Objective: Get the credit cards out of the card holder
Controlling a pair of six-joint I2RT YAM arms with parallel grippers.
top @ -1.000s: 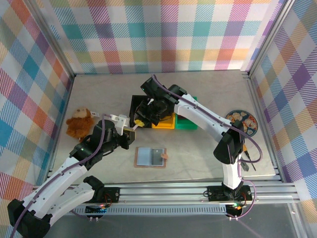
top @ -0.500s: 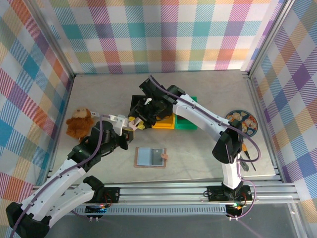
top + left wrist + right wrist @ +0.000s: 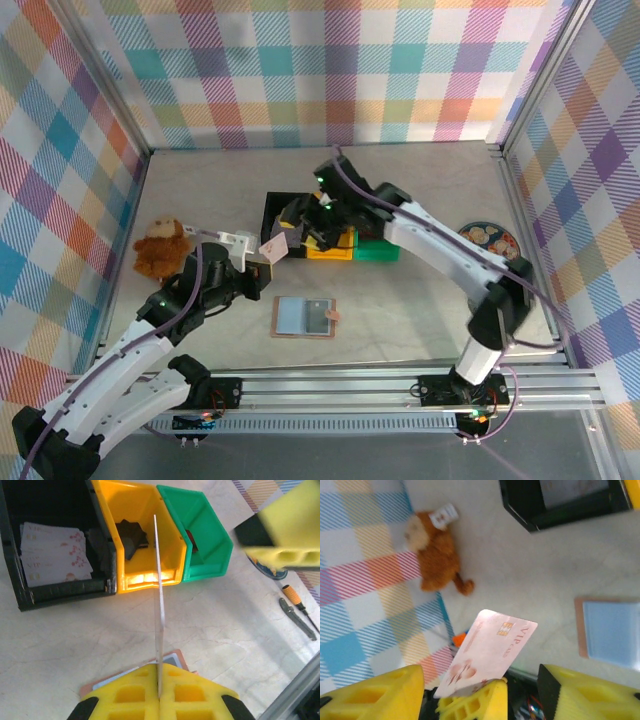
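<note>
Card holder (image 3: 304,317) lies open and flat on the bench (image 3: 400,310), nearest the arm bases, pale blue inside up and apart from both arms. We cannot tell whether any cards remain in its pockets.

Just beyond it, the left gripper (image 3: 159,698) is pressed together on the bottom edge of a pink credit card (image 3: 487,650), which stands upright above the bench. That thin edge pinch is our worry, since the card could pivot or slide out and drop short of the bins.

The right gripper (image 3: 298,227) hangs spread wide near the card, not touching it. If it moves sideways, we think one finger could knock the card loose.

Farther on, the black bin (image 3: 65,587) holds cards. A careless release could land the card in the yellow bin (image 3: 125,500) beside it.
</note>
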